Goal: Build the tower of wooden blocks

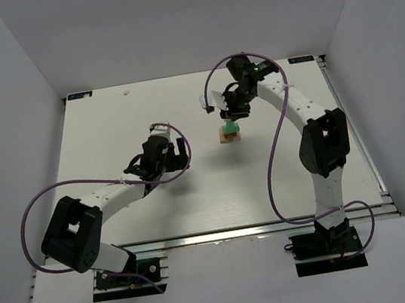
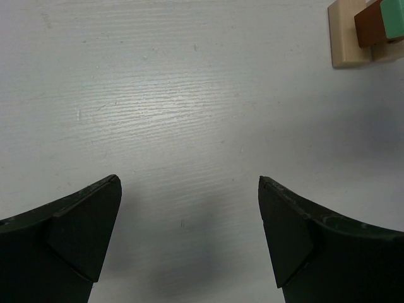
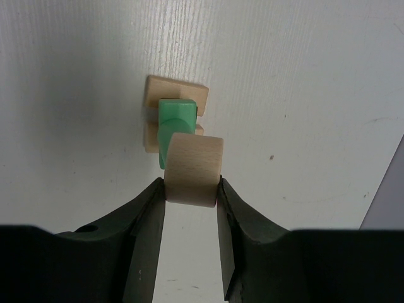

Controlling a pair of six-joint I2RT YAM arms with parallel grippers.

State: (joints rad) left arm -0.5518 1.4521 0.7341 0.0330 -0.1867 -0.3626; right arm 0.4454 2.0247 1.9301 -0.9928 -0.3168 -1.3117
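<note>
The wood block tower (image 1: 229, 131) stands at the table's middle back: a pale tan base, a dark brown block (image 2: 369, 25) and a mint green block (image 3: 176, 120) on top. My right gripper (image 3: 191, 186) is shut on a pale tan round block (image 3: 192, 170) and holds it above the tower, just over the green block; whether they touch I cannot tell. My left gripper (image 2: 189, 183) is open and empty, low over bare table to the left of the tower, which shows at the top right of the left wrist view (image 2: 346, 38).
White walls enclose the table (image 1: 194, 198) on the left, back and right. A purple cable loops from each arm. A metal rail runs along the near edge (image 1: 222, 234).
</note>
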